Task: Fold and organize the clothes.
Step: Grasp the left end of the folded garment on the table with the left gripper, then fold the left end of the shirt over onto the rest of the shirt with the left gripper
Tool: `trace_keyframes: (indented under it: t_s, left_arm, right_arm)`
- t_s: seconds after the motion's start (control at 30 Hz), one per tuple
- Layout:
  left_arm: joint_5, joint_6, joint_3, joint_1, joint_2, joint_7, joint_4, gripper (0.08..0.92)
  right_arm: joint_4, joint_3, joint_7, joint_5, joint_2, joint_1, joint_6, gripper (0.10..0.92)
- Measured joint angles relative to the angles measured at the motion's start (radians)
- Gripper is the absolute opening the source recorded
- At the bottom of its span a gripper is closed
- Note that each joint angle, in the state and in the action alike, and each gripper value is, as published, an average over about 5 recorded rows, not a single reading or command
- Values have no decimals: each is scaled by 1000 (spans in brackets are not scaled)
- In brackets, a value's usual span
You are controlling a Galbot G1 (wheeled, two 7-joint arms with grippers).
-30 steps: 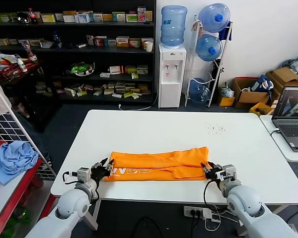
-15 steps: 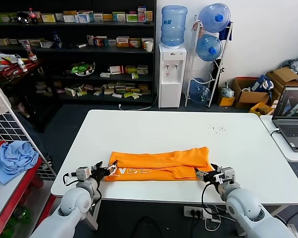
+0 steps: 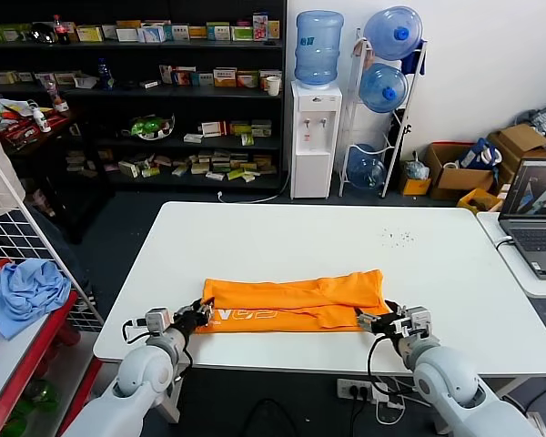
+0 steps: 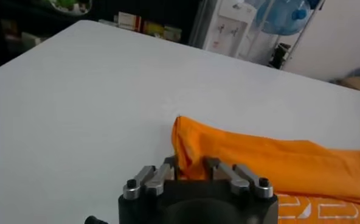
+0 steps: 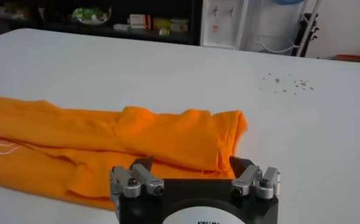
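The bright orange T-shirt (image 3: 291, 300) lies folded into a long strip across the near part of the white table (image 3: 282, 232), with white lettering (image 3: 241, 316) showing near its left end. My left gripper (image 3: 200, 315) is at the shirt's left end. In the left wrist view its fingers (image 4: 190, 165) stand narrow, with bunched orange fabric (image 4: 277, 161) filling the gap between them. My right gripper (image 3: 370, 320) is at the shirt's near right corner. In the right wrist view it (image 5: 192, 163) is wide open, one finger on each side of the shirt's edge (image 5: 107, 134).
A laptop (image 3: 537, 218) sits on a side table at the right. A light blue cloth (image 3: 23, 289) lies on a red rack at the left, in front of a white wire grid. Small dark specks (image 3: 399, 238) dot the table's far right. Shelves and a water dispenser stand behind.
My left gripper has moved in onto the shirt's left end and its fingers are closing around the fabric. My right gripper has backed slightly off the right corner and has opened wide.
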Motion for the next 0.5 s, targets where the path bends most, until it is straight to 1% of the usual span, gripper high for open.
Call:
trace_keyframes:
  t_s: [0.17,0.27,0.5]
  left_arm:
    - [7,2,4,-2,-4,15,0,168]
    - [14,2,2,-2,-2,24,-2,116]
    - [13,4,-17,1,22,30,-23,109]
  right_arm:
    - [6,6,4,4,2,-9,0,823]
    - [12,11,6,6,3,-14,0,823]
    - [21,17,17,-5,11,-20,15,823]
